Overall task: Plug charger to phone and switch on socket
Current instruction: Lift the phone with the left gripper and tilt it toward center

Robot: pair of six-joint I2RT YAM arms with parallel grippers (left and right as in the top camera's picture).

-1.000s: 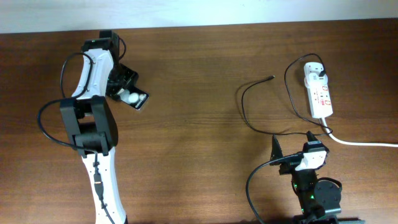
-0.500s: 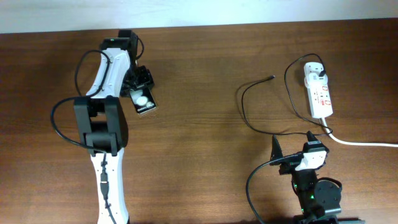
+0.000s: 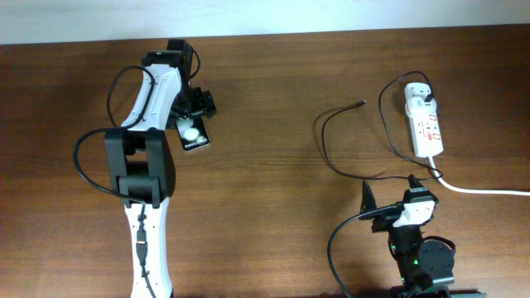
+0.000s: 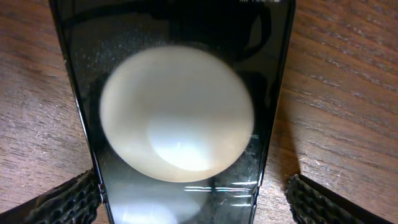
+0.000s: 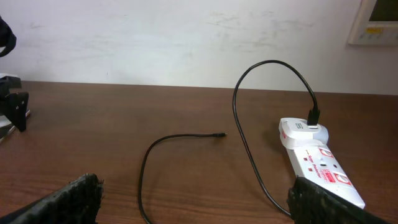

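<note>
The phone lies flat on the table, a black slab with white round glare spots on its glossy face. My left gripper straddles its far end and is open. The left finger sits close against the phone's edge, while the right finger stands off it with bare wood between. The charger cable loops on the right, its free tip on the wood and its plug in the socket. My right gripper is open and empty at the front.
A thick white cord runs from the socket's near end off the right edge. A pale wall stands behind the table's far edge. The charger cable's loop lies between the right gripper's fingers and the socket.
The left arm carried the phone to the right and turned it to lie along the table. Its jaws have since widened off the phone. The right arm has not moved.
</note>
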